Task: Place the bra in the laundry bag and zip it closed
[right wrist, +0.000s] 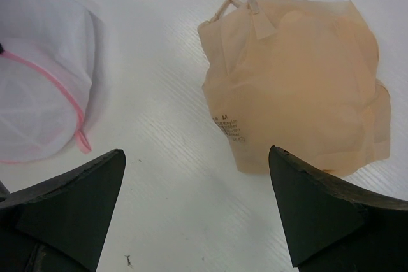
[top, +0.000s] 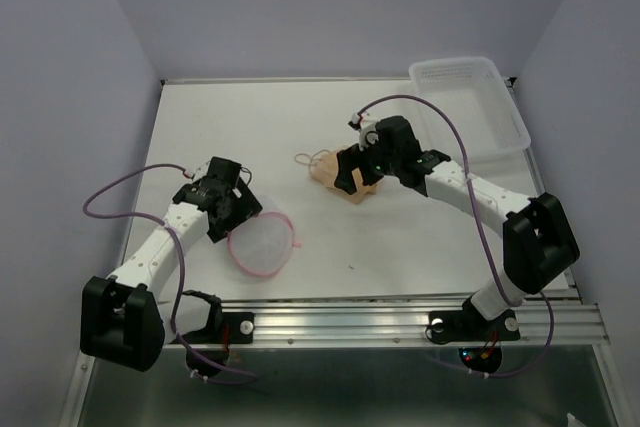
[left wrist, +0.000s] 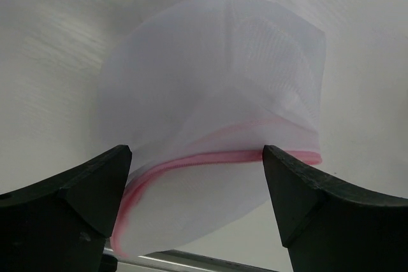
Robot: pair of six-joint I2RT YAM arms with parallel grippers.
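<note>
Bra: lying crumpled on the table, well right of the laundry bag, not gripped.
Left pincer: standing wide apart, flanking the bag's pink zipper rim, clamping nothing.
Right pincer: hanging wide apart over the bra, right of the bag.
Handling: probably light and limp; pinching the bunched cup fabric is looking safer than the straps.
Room: bare table stretching between bra and bag; plastic basket sitting far right of the bag.

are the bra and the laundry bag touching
Apart. The right wrist view shows the bra on one side and the bag on the other, with a strip of bare table between them. The top view shows the same gap.
</note>
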